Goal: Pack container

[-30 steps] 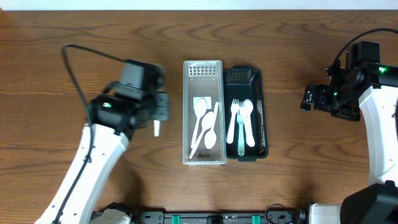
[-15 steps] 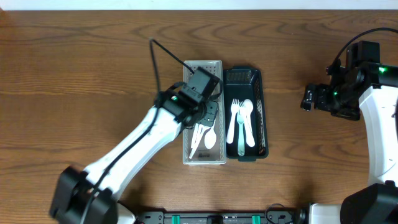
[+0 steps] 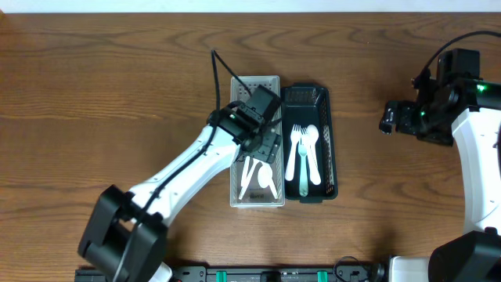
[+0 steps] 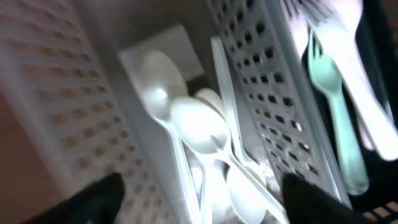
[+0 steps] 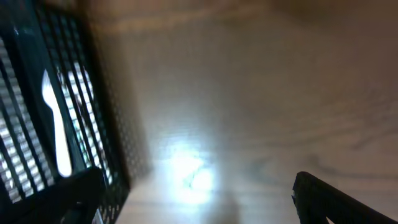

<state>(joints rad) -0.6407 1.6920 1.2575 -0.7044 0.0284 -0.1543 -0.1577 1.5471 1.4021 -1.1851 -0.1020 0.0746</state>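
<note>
A white mesh container (image 3: 256, 81) and a dark one (image 3: 307, 95) stand side by side mid-table. White spoons and knives (image 3: 258, 178) lie in the white one, and forks and a spoon (image 3: 304, 153) lie in the dark one. My left gripper (image 3: 266, 147) hovers low over the white container. In the left wrist view it (image 4: 202, 199) is open, and white spoons (image 4: 199, 127) lie loose below the gap between its fingers. My right gripper (image 3: 389, 119) hangs open over bare wood to the right of the dark container, with nothing in it (image 5: 196, 193).
The wooden table (image 3: 117, 63) extends left and right of the two containers. In the right wrist view the dark container's wall (image 5: 93, 93) and a white spoon (image 5: 56, 130) show at the left edge. The left arm's cable (image 3: 215, 66) arcs above the white container.
My left arm swung from the table's left side to above the white container with a white utensil, then its jaws opened. The right arm stayed put.
</note>
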